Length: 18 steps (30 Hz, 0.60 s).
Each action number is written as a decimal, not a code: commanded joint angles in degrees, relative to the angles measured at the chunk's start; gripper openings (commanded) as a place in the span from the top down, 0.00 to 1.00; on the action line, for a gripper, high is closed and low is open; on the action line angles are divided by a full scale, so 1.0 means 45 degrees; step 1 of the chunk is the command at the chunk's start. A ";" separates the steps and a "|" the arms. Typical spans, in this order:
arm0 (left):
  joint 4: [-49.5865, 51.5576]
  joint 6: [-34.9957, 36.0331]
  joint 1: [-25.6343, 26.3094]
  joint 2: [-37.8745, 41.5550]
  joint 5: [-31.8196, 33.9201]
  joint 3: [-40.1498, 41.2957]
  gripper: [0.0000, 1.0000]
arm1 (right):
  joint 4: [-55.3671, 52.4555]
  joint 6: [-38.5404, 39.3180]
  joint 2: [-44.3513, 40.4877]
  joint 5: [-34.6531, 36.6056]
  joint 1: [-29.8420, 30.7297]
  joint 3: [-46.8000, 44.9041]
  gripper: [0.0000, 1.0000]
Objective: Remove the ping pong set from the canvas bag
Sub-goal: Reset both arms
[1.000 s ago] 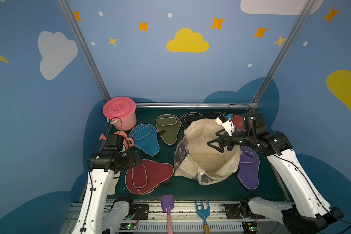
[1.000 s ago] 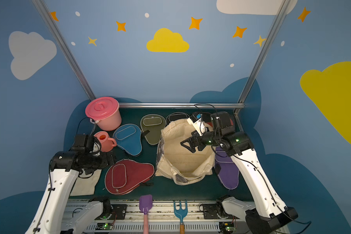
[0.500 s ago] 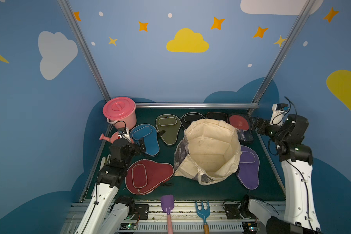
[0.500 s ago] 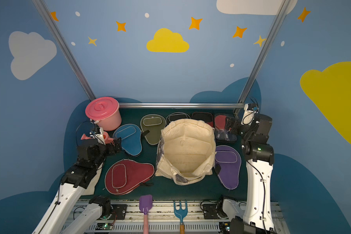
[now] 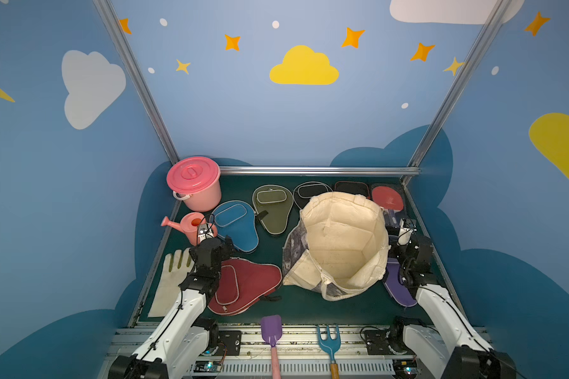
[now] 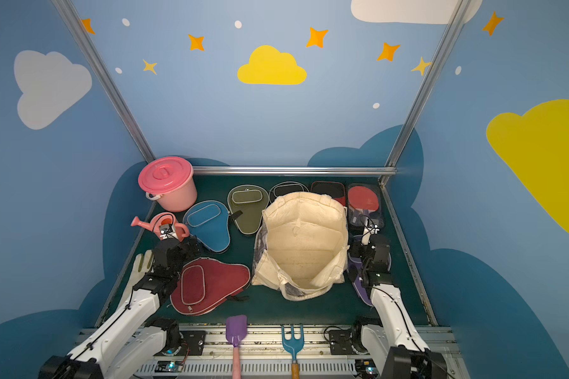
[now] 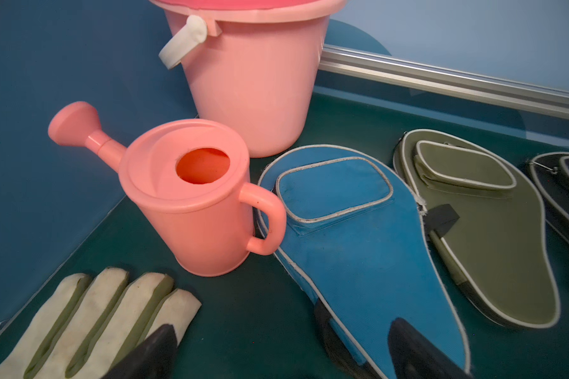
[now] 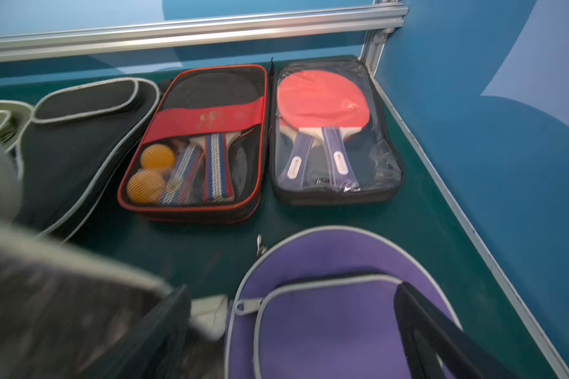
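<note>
Orange balls (image 8: 157, 157): right wrist view only

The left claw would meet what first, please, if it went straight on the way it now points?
Probably the blue case: its narrow end lies just ahead of the open left claw, the pink watering can beside that line. Height above the case is unclear.

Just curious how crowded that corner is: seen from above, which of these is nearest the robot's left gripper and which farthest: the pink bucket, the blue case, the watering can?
From the left gripper, in a top view:
1. blue case, right beside it, toward the middle.
2. watering can, by the left wall.
3. pink bucket, back left corner.
</note>
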<state>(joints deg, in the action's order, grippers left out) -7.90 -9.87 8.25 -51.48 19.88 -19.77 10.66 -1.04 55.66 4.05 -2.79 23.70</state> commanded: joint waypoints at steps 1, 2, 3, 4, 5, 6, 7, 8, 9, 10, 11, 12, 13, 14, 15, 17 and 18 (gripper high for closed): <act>-0.2418 -0.0222 -0.0186 -0.0612 0.0464 0.0594 0.00 | 0.2261 -0.0198 0.1140 0.0567 0.0184 0.0047 0.05; -0.2934 -0.0172 -0.0283 -0.0917 0.0374 0.0784 0.00 | 0.2691 -0.0198 0.1541 0.0798 0.0279 -0.0072 0.05; -0.3229 -0.0214 -0.0413 -0.1170 0.0358 0.0850 0.00 | 0.2873 -0.0184 0.1815 0.0993 0.0372 -0.0075 0.05; -0.3528 -0.0231 -0.0580 -0.1479 0.0157 0.0920 0.00 | 0.3018 -0.0124 0.2056 0.1169 0.0466 -0.0078 0.05; -0.3813 -0.0191 -0.0759 -0.1776 -0.0076 0.0976 0.00 | 0.3249 -0.0101 0.2282 0.1335 0.0577 -0.0125 0.05; -0.4107 -0.0233 -0.0872 -0.2062 -0.0134 0.0980 0.00 | 0.3501 -0.0155 0.2389 0.1374 0.0617 -0.0196 0.05; -0.4383 -0.0266 -0.0977 -0.2310 -0.0265 0.0957 0.00 | 0.3902 -0.0176 0.2596 0.1324 0.0667 -0.0332 0.05; -0.4832 -0.0211 -0.1062 -0.2573 -0.0484 0.0934 0.00 | 0.4199 -0.0189 0.2780 0.1409 0.0734 -0.0483 0.05; -0.5272 -0.0209 -0.1103 -0.2863 -0.0549 0.0960 0.00 | 0.4537 -0.0183 0.2925 0.1473 0.0807 -0.0644 0.05; -0.5588 -0.0146 -0.1181 -0.3172 -0.0676 0.0900 0.00 | 0.5136 -0.0116 0.3179 0.1580 0.0874 -0.0916 0.05; -0.5826 -0.0074 -0.1232 -0.3518 -0.0748 0.0773 0.00 | 0.5959 -0.0091 0.3451 0.1708 0.0918 -0.1204 0.05; -0.6064 -0.0020 -0.1297 -0.3822 -0.0848 0.0670 0.00 | 0.6279 -0.0146 0.3635 0.1863 0.0963 -0.1319 0.05; -0.6312 -0.0004 -0.1414 -0.4197 -0.1001 0.0524 0.00 | 0.5915 -0.0109 0.3711 0.1809 0.0960 -0.1059 0.05; -0.6425 -0.0051 -0.1503 -0.4577 -0.1136 0.0280 0.00 | 0.5262 -0.0172 0.3751 0.1655 0.0970 -0.0700 0.05; -0.6112 -0.0015 -0.1549 -0.4884 -0.1181 -0.0081 0.00 | 0.5498 -0.0261 0.3911 0.1491 0.0966 -0.0693 0.05; -0.5510 0.0132 -0.1578 -0.5373 -0.1273 -0.0686 0.00 | 0.6243 -0.0408 0.4193 0.1049 0.1021 -0.0818 0.05; -0.5369 0.0298 -0.1563 -0.5469 -0.1368 -0.0799 0.00 | 0.7190 -0.0338 0.4411 0.0820 0.1092 -0.0958 0.05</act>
<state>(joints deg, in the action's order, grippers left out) -31.07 -9.96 1.50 -74.98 15.49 -20.64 34.52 -1.65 74.32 10.11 1.30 19.27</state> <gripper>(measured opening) 0.998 0.949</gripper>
